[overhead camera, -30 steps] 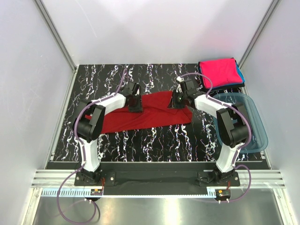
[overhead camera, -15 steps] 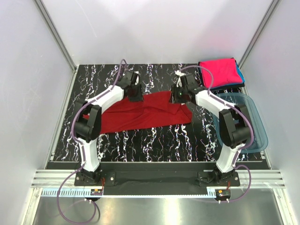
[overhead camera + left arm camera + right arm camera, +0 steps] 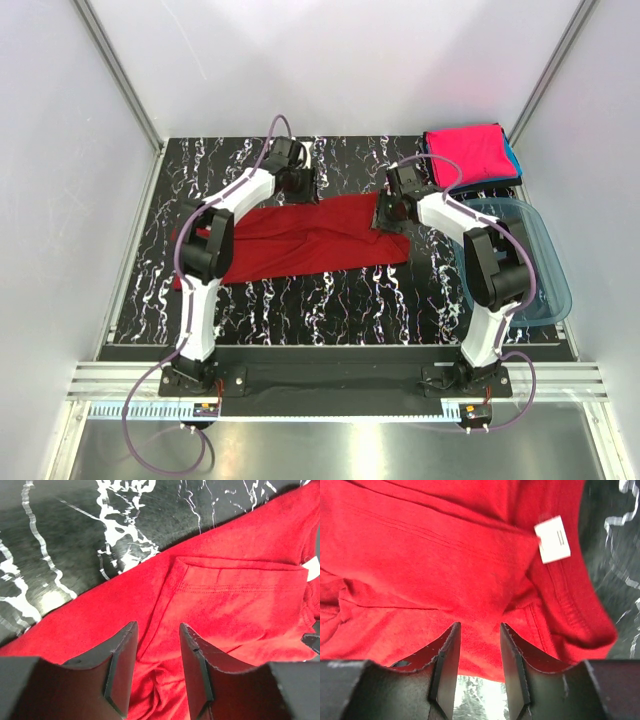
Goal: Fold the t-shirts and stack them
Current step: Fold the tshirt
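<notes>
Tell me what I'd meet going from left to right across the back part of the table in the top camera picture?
left gripper → right gripper → pink t-shirt

**What the views leave out**

From above, the teal-blue t-shirt shows only as a thin strip at the right edge of the pink t-shirt lying on it. The left arm covers part of the dark red t-shirt's left end, and the right arm hides part of the blue tub's rim. In the left wrist view the white label is cut by the right edge; in the right wrist view its print is too small to read.
</notes>
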You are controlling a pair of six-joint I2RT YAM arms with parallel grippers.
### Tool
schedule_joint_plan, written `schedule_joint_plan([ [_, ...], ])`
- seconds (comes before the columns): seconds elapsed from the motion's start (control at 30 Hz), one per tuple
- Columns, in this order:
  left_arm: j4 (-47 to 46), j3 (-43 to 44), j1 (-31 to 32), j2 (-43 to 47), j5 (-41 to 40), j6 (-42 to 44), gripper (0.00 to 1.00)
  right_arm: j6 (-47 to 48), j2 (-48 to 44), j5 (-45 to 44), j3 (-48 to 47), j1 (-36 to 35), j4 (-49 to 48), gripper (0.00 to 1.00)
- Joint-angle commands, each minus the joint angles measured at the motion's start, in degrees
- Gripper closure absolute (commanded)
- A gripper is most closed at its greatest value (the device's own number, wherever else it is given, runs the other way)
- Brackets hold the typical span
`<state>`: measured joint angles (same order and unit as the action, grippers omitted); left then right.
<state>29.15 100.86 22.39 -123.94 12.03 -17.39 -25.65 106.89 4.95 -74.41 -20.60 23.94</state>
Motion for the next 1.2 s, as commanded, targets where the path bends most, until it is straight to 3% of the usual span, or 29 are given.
schedule_joint_plan([
  [0.0, 1.09, 3.73, -0.33, -1.65, 5.36, 2.80, 0.56, -8.80, -3.62, -1.88, 2.33, -0.05, -1.70, 0.56],
  [0.17, 1.26, 3.29, -0.25, -3.24, 8.88, 2.27, 0.56, -12.49, -4.59, -4.60, 4.97, -0.05, -5.31, 0.55],
  [0.53, 1.26, 0.65, -0.33, -3.32, 7.65, 4.03, 0.57, -15.39, -3.09, -3.90, 7.44, 0.03, -11.64, 0.60],
  [1.0, 1.35, 1.54, -0.33, -4.82, 3.70, 7.19, 0.53, -17.59, -3.88, -4.60, 9.28, -0.05, -12.43, 0.61],
  [1.17, 1.26, 1.97, -0.24, -6.05, 6.24, 6.84, 0.53, -17.86, -3.36, -6.18, 9.46, 0.03, -12.25, 0.60],
])
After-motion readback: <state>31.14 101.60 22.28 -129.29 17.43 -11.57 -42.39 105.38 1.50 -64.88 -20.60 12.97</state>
